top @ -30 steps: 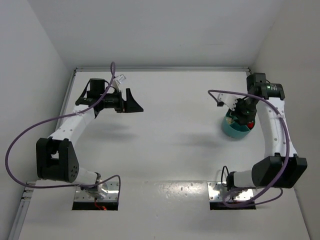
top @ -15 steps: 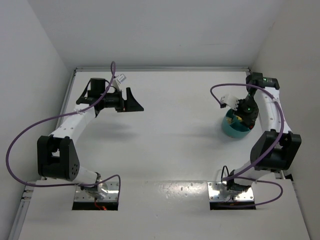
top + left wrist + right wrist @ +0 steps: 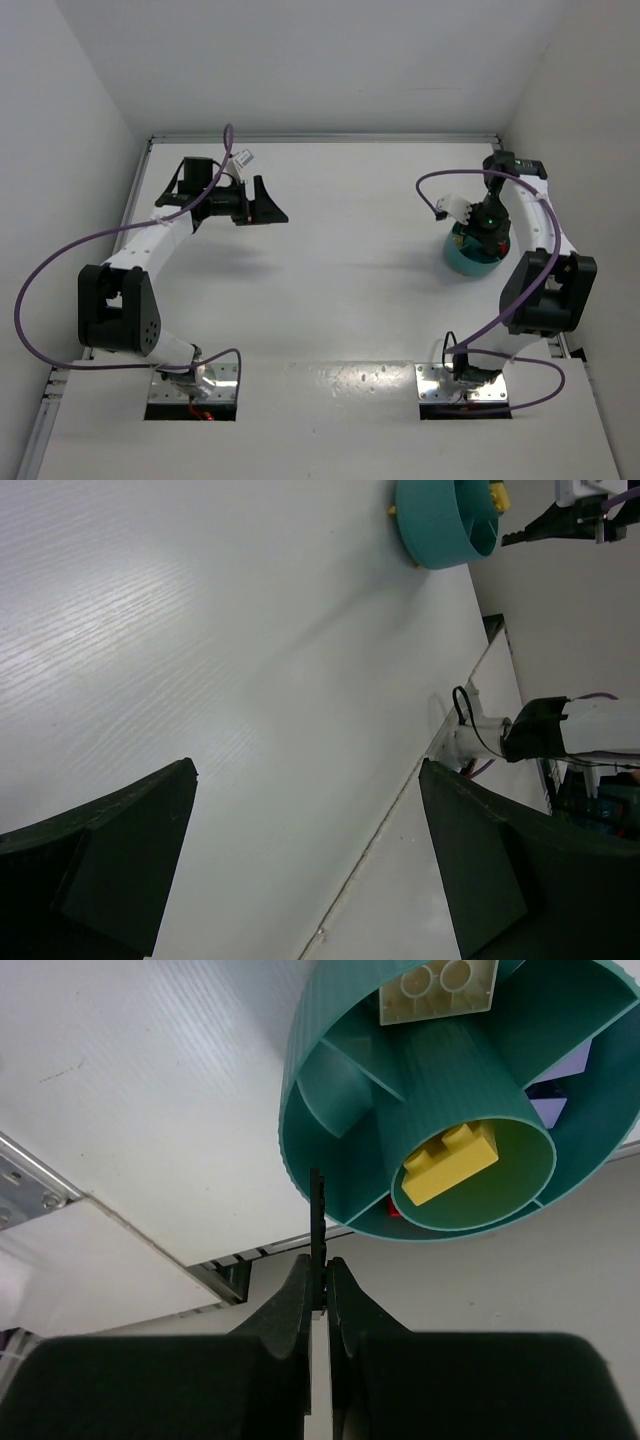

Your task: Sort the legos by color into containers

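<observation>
**A:** Anyone else watching this? From overhead I can barely see the teal dish (image 3: 462,262). It sits far right on the desk (image 3: 340,290), and the right arm (image 3: 543,225) hangs right over it, so its wrist hides part of what's inside.

**B:** That arm's own camera shows way more. The right jaws are clenched on a thin black plate (image 3: 317,1210), seen edge-on and sticking up in front of the dish's near rim. Can't tell if it actually touches. Inside there's a yellow brick (image 3: 450,1160) in the middle ring, a white brick (image 3: 438,985) in a compartment past it, pale purple pieces (image 3: 565,1085) off to one side, and a sliver of red (image 3: 393,1210) under the ring.

**A:** And the left arm (image 3: 150,235)?

**B:** Way over on the other side, well apart from the dish. The left jaws are spread wide with nothing between them. Its camera sees bare desk between the two tips, plus the dish side-on at the far top edge with a bit of yellow over the rim.

**A:** Anything else around?

**B:** Just a purple cable (image 3: 19,322) looping off each arm and the metal base plates (image 3: 190,385) at the near edge.
</observation>
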Controlling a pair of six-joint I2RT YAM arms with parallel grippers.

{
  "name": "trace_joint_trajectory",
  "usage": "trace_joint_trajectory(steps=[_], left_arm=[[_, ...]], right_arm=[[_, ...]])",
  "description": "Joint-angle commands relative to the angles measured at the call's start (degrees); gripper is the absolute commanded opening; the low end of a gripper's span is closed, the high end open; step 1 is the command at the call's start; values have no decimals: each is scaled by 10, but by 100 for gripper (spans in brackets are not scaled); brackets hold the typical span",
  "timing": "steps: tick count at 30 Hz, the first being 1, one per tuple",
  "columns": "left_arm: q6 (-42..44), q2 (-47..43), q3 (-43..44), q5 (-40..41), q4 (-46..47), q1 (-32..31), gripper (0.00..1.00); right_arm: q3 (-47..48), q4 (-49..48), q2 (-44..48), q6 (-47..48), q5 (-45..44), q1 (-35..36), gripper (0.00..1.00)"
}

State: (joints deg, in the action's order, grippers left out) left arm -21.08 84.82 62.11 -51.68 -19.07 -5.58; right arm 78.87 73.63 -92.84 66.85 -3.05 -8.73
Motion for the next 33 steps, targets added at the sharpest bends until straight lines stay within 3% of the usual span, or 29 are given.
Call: trace_joint_trajectory(steps=[1,7,16,22,26,29,33], left_arm=[[-2,-1,21,-11,18,-3,100],[-2,4,21,-6,18,-3,100],[-2,4,21,-6,13,2,100],[34,-8,45,38,-25,2,100],[87,-8,87,154,-87,-15,100],[125,21,173,260,-155,-28,100],[175,79,249,318,-225,-9,100]], right_arm=[[-8,-26,1,-17,-5,8,2],[-24,-59,1,-22,-16,13,7],[-14,-53,-9,-33,-16,19,31],[148,50,-9,-66,109,19,32],[240,67,-9,-177,203,13,38],[280,49,-9,-308,253,8,52],[257,-27,10,-424,259,-3,79]])
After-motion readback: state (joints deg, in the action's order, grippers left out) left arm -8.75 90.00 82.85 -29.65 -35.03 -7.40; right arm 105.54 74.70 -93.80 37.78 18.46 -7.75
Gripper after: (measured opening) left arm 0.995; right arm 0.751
